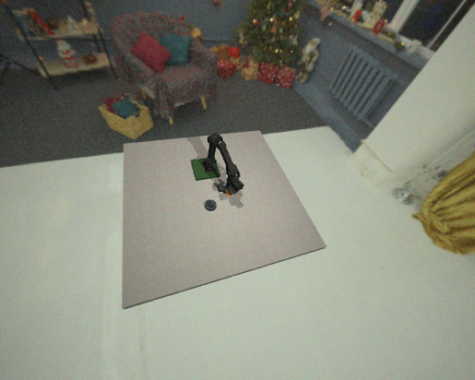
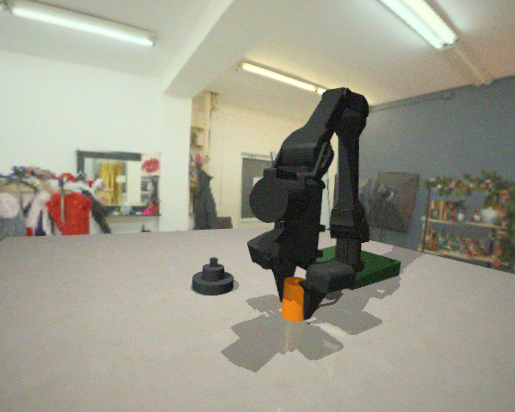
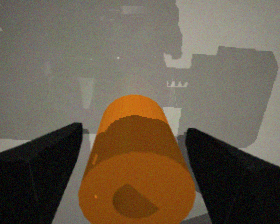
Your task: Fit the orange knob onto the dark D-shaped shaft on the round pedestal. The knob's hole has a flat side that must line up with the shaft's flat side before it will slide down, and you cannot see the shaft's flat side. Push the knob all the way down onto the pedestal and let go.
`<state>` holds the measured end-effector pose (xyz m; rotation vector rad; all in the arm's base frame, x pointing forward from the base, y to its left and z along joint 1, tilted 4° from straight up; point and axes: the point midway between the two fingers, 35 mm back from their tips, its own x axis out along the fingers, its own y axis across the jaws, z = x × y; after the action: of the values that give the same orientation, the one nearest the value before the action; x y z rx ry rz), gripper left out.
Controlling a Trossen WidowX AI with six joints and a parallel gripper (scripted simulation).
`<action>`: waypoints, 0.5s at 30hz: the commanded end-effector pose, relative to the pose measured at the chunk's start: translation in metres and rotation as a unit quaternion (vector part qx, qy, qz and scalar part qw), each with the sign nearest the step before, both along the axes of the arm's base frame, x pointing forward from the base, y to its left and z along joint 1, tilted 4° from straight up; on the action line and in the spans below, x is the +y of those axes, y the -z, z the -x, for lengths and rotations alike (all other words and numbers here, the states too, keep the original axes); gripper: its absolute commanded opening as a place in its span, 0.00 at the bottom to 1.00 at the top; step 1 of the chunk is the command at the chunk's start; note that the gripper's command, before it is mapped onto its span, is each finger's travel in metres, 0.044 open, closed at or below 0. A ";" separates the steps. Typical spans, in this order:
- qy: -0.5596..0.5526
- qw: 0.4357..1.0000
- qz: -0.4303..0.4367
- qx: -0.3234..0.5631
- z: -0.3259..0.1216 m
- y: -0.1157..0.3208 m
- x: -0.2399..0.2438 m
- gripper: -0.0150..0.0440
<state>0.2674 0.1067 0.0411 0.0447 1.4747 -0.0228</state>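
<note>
The orange knob point(image 1: 228, 193) point(image 2: 293, 296) point(image 3: 136, 172) stands upright on the table. Its D-shaped hole point(image 3: 132, 201) faces up, with the straight edge toward the upper right in the wrist view. My gripper point(image 2: 294, 308) point(image 3: 135, 132) is lowered around the knob, one finger on each side. It is partly open, with narrow gaps between the fingers and the knob in the wrist view. The dark round pedestal point(image 1: 207, 207) point(image 2: 203, 286) stands apart from the knob, to its left in the top and exterior views. Its short shaft point(image 2: 213, 261) points up, bare; its flat side cannot be made out.
The arm's green base plate point(image 1: 198, 175) point(image 2: 383, 272) lies behind the gripper. The grey table top point(image 1: 169, 258) point(image 2: 108, 325) carries the arm, knob and pedestal. The arm's shadow falls around the knob.
</note>
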 end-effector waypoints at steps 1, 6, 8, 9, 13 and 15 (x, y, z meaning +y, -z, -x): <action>-0.002 1.000 -0.002 0.001 0.000 0.001 0.001 0.60; -0.002 1.000 -0.002 0.001 0.000 0.001 0.001 0.51; -0.002 1.000 -0.002 0.001 0.000 0.001 0.001 0.49; -0.002 1.000 -0.002 0.001 0.000 0.001 0.001 0.44; -0.002 1.000 -0.003 0.000 -0.002 -0.013 0.002 0.26; -0.002 1.000 -0.003 0.000 -0.003 -0.024 0.002 0.25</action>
<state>0.2655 0.1061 0.0477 0.0398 1.4936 -0.0277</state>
